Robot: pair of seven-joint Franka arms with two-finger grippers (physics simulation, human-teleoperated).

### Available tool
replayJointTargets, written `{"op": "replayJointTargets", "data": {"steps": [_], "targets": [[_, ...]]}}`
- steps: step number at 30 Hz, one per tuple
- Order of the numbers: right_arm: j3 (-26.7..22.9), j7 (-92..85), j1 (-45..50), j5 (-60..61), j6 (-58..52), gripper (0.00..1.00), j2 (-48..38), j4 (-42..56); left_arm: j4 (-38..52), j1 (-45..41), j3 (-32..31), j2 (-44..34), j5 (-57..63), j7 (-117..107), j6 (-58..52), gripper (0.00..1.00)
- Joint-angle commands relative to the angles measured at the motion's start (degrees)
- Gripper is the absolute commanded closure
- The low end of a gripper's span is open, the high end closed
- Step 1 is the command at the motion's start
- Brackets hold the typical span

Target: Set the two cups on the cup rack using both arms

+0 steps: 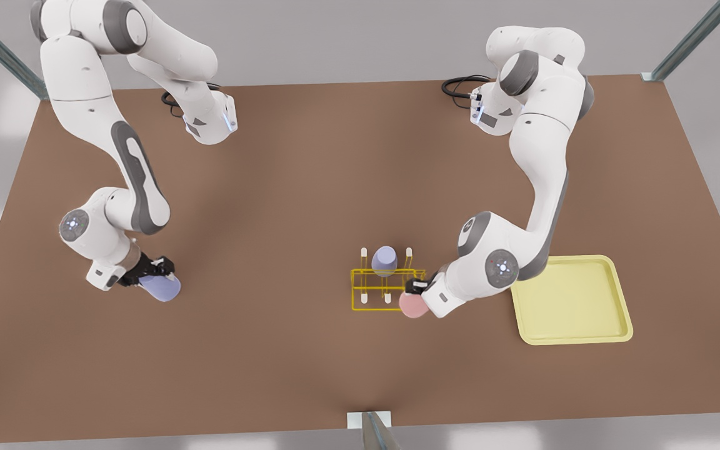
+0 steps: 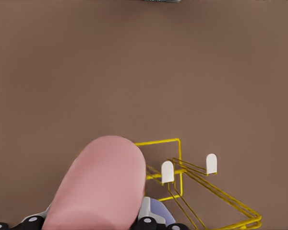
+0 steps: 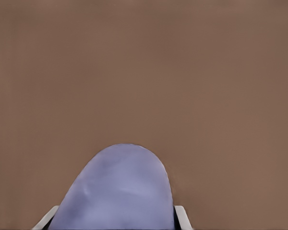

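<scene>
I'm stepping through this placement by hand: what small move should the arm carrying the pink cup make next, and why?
Probably ease the left gripper a little further over the cup rack, lining the pink cup up with a free peg. The cup sits at the rack's edge, not over a peg. The right gripper holds its lavender cup far off.

White arms (image 1: 535,156), grey joints, blk hands (image 1: 147,270)

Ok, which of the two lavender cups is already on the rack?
The lavender cup on a back peg of the cup rack; the other lavender cup is in the right gripper.
</scene>
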Motion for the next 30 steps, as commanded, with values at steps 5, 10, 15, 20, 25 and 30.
{"op": "replayJointTargets", "data": {"steps": [5, 10, 15, 20, 25, 30], "targets": [[2.86, 1.60, 9.83, 14.63, -6.93, 0.18, 2.29, 11.29, -0.10, -0.27, 0.09, -0.21, -1.55, -10.91, -2.73, 0.00], [2.86, 11.43, 20.47, 17.98, -8.16, 0.18, 9.50, 26.05, -0.10, -0.71, 0.00, -0.12, -1.37, -11.79, -7.04, 0.00], [2.86, 23.74, 25.74, 18.24, -10.45, 0.18, 17.67, 39.32, -0.19, -1.50, -0.17, -0.12, -1.37, -13.46, -10.11, 0.00], [2.95, 34.81, 29.08, 18.42, -10.71, 0.18, 22.86, 47.15, -0.19, -1.94, -0.26, -0.21, -1.37, -14.34, -13.10, 0.00], [4.36, 45.45, 30.75, 18.33, -10.71, 0.18, 24.53, 49.61, 0.68, -1.85, -0.09, -0.99, -1.11, -15.04, -13.28, 0.00], [5.41, 46.60, 32.07, 18.33, -11.06, 0.18, 24.88, 48.82, 4.64, 3.51, 5.19, -12.25, 0.03, -14.60, -32.88, 0.00]]}}
